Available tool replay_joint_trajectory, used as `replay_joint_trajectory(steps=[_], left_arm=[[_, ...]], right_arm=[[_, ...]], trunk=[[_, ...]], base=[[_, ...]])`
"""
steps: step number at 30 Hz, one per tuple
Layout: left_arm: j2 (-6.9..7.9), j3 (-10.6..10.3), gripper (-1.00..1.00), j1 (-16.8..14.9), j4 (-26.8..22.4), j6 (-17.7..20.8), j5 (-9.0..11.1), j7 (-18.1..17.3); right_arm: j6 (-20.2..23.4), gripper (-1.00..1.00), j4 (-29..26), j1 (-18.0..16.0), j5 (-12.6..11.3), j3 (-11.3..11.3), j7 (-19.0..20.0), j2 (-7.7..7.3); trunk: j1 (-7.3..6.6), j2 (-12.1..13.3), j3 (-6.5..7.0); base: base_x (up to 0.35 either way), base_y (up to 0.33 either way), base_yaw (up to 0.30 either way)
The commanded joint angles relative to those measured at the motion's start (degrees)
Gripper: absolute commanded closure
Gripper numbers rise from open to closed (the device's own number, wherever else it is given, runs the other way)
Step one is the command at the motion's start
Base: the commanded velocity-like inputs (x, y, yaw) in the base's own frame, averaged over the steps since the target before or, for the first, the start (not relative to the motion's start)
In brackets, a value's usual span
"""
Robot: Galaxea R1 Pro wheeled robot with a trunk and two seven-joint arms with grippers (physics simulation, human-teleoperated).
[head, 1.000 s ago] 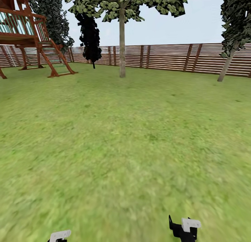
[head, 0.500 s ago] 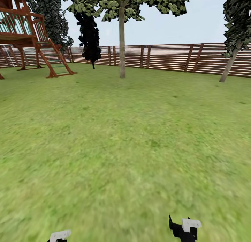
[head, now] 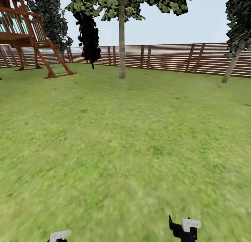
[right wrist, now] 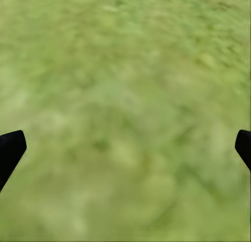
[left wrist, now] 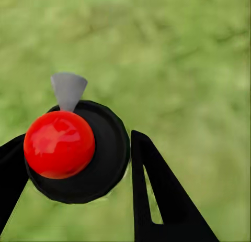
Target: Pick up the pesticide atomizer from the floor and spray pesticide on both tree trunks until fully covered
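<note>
While the robot faces open lawn [head: 125, 147], its left gripper [left wrist: 78, 163] clamps the pesticide atomizer [left wrist: 76, 150].

Seen from the left wrist, black fingers [left wrist: 157, 195] press either side of the atomizer's black body, red ball and grey nozzle on top. The right gripper [right wrist: 125, 147] hangs spread wide over grass, holding nothing. Ahead, a pale-trunked tree [head: 122, 43] stands before the slatted fence [head: 174, 57]; a wooden play tower [head: 24, 36] stands far left.

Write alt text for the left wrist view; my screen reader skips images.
A pesticide atomizer, seen from above with its red round cap and grey nozzle, sits between the left gripper's black jaws, over blurry green grass lawn.
</note>
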Motion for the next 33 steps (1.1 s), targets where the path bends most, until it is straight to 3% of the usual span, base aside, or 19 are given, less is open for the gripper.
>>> replay_joint_trajectory(steps=[1, 33], left_arm=[[-0.02, 0.0, 1.0, 0.0, 0.0, 0.0, 0.0, 0.0], [-0.01, 0.0, 1.0, 0.0, 0.0, 0.0, 0.0, 0.0]], right_arm=[[0.0, -1.0, 0.0, 0.0, 0.0, 0.0, 0.0, 0.0], [0.0, -1.0, 0.0, 0.0, 0.0, 0.0, 0.0, 0.0]], trunk=[[0.0, 0.0, 0.0], [0.0, 0.0, 0.0]], base=[[0.338, 0.0, 0.0], [0.338, 0.0, 0.0]])
